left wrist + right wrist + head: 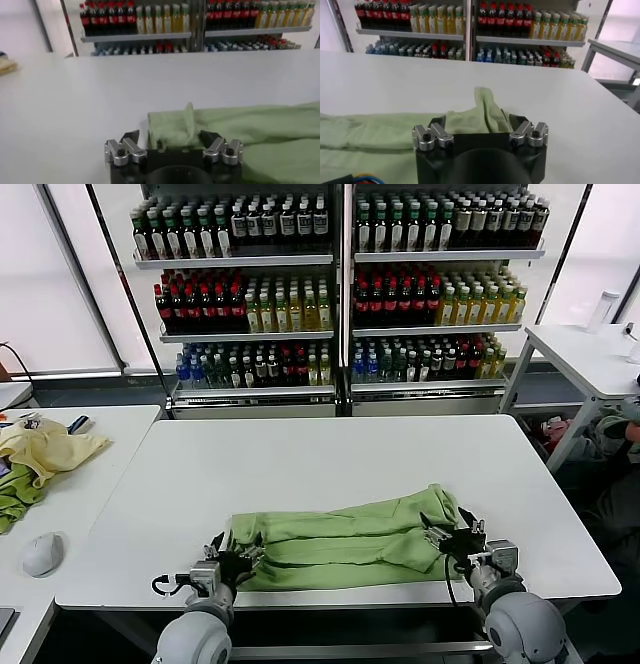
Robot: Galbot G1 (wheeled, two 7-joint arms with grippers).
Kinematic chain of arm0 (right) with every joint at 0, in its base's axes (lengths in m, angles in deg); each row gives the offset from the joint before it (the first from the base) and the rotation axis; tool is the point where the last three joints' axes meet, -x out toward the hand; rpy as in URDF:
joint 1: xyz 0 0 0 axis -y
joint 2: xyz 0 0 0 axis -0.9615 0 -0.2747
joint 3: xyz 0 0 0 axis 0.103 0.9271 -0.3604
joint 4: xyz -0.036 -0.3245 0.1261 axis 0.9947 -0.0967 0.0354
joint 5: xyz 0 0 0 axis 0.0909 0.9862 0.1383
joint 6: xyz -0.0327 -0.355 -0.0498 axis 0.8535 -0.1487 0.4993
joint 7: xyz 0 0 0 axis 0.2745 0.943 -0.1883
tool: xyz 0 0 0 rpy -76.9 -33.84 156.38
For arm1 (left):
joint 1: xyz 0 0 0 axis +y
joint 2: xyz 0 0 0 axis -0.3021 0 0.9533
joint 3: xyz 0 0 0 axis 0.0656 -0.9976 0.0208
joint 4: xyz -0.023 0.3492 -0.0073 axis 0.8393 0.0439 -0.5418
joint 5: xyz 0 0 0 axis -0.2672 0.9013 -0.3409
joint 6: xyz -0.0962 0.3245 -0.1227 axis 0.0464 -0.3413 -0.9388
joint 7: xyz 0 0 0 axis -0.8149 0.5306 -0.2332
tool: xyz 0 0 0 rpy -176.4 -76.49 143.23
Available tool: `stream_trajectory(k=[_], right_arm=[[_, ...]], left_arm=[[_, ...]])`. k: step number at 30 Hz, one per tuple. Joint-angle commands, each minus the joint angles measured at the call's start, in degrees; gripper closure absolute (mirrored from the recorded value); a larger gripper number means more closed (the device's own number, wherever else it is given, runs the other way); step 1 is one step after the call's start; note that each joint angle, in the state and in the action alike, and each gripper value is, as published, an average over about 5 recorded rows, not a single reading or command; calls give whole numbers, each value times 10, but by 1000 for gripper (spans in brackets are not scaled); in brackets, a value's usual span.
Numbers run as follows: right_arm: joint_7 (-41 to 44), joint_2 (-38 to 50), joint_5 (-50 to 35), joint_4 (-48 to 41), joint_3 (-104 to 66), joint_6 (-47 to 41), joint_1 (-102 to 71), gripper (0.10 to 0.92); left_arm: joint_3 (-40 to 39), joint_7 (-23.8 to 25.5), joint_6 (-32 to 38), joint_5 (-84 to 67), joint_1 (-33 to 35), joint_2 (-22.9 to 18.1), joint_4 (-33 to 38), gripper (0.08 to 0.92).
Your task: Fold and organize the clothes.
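The clothes are one light sage-green T-shirt (pixel 340 544), folded into a long band across the front of the white table (pixel 330 454). My left gripper (pixel 232 562) sits at the band's left end. In the left wrist view it (pixel 170 139) is open, and a bunched corner of the T-shirt (pixel 172 127) lies loose between the spread fingers (pixel 131 137). My right gripper (pixel 452 536) sits at the band's right end. It (pixel 477 125) is open too, with a raised fold of the T-shirt (pixel 485 107) between its fingers (pixel 517 122). No printed patch shows.
On a side table to the left lie a pale yellow cloth (pixel 50 446), a darker green cloth (pixel 15 494) and a small white rounded object (pixel 42 554). Shelves of bottles (pixel 340 284) stand behind. Another white table (pixel 590 354) is at the right.
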Motion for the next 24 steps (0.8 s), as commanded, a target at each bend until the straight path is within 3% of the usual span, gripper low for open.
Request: stream_trajectory(k=[1, 13, 19, 24], right_arm=[[0, -1, 2, 3, -2, 1, -5, 203], [-5, -3, -10, -3, 4, -1, 7, 203], [-6, -1, -14, -7, 4, 2, 12, 203], [-5, 2, -17, -11, 4, 3, 17, 203]], left_arm=[[2, -13, -2, 12, 5, -36, -17, 320], [32, -7, -6, -25, 10, -14, -14, 666], [90, 3, -2, -43, 11, 46, -5, 825], [172, 4, 2, -53, -1, 116, -12, 858]])
